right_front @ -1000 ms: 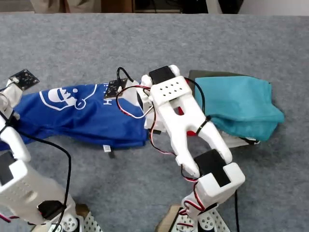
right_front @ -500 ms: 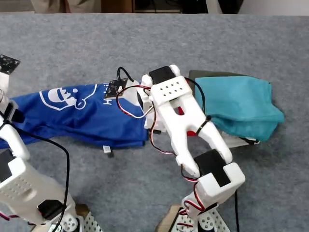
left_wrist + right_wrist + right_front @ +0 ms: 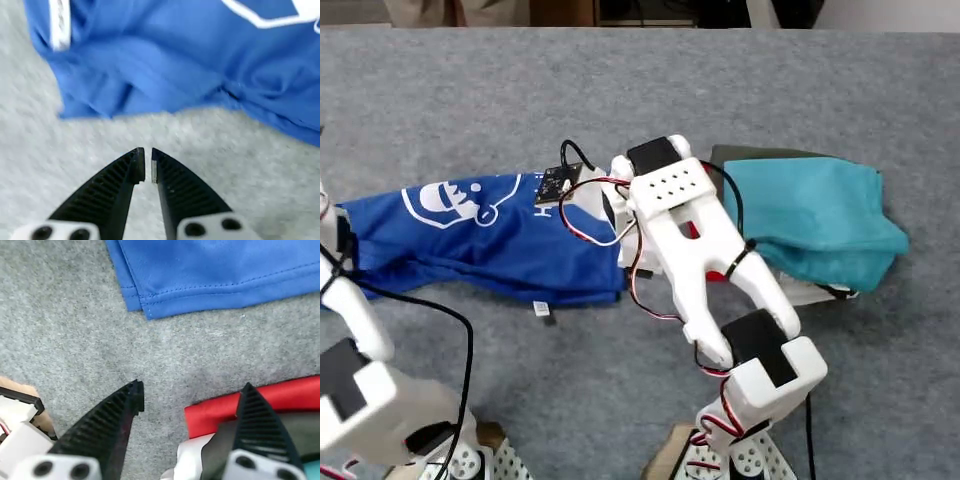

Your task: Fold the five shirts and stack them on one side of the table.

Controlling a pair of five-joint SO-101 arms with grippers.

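- The left tool (image 3: 148,163) is seen with its black ribbed fingers drawn almost together, only a thin slit being left between the tips; nothing is held in it.
- It is held low over the bare grey table (image 3: 640,90), just short of the rumpled edge of the blue shirt (image 3: 175,65).
- The left arm (image 3: 350,300) is set at the lower left of the high view and is stretched up along the left edge of the frame, towards the left end of the blue shirt.
- The right tool (image 3: 191,390) is spread wide and is empty; it is poised over the strip of table between the blue shirt's stitched hem and a folded red shirt (image 3: 225,407).
- The right arm (image 3: 700,250) is bent upward from its base at the bottom centre, its wrist lying at the right end of the blue shirt.
- The blue shirt is laid out lengthwise across the left centre of the table, its white print facing up.
- At the right centre a teal shirt (image 3: 810,215) is stacked on a dark shirt (image 3: 760,153).
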